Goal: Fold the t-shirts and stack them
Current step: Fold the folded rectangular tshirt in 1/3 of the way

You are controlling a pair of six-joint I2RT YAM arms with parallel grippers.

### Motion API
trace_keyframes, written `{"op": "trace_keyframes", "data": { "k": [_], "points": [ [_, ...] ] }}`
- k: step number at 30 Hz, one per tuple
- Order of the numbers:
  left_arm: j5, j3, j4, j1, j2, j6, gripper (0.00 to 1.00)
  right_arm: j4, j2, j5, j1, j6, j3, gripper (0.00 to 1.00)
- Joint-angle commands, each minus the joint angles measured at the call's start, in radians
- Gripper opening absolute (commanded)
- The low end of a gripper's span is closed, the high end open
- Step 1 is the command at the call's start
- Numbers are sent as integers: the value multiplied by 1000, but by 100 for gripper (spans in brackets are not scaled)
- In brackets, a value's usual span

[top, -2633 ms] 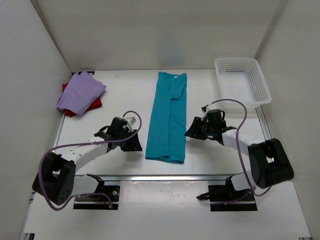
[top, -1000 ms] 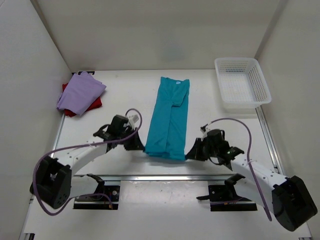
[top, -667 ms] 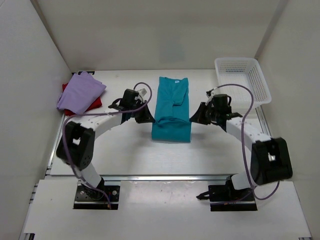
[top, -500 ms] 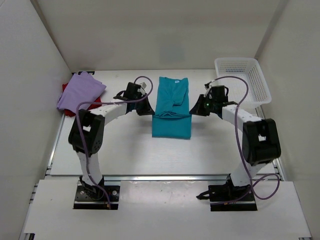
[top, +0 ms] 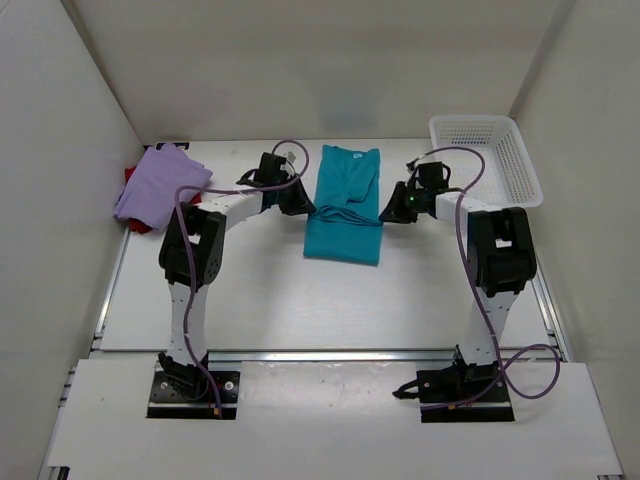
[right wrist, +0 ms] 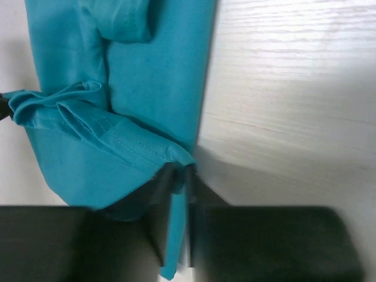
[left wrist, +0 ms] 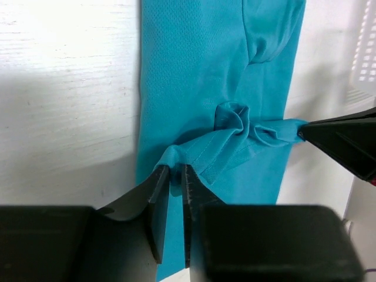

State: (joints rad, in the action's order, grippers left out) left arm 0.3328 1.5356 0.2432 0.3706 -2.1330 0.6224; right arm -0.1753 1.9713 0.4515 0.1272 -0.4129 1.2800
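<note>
The left gripper [left wrist: 174, 176] and right gripper [right wrist: 179, 173], each pinched shut on a hem corner of the teal shirt [top: 343, 238], have carried the hem, stretched between them, halfway up the shirt, so the fold looks nearly made.

Teal t-shirt [top: 343, 215] lengthwise-folded, hem bunched — lavender t-shirt [top: 160, 185] atop dark red t-shirt [top: 129, 176].

walls [top: 340, 60]: plain white | table [top: 300, 300]: white, faint woodgrain | light: even

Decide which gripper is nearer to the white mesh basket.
Right. The right gripper holds the teal t-shirt on the side facing the basket; the left gripper holds its opposite edge, across the shirt.
</note>
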Motion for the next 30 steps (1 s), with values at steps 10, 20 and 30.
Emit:
{"op": "trace_keyframes", "data": {
  "k": [10,20,30],
  "points": [
    [-3,-377,-258,23,328,119,27,22,-279,-230,122,72,-73,12],
    [37,-554,-433,119,265,204,23,59,-59,-151,296,89,2,0],
    [-14,-649,-397,103,262,185,21,167,47,-267,308,88,35,0]
  ]
}}
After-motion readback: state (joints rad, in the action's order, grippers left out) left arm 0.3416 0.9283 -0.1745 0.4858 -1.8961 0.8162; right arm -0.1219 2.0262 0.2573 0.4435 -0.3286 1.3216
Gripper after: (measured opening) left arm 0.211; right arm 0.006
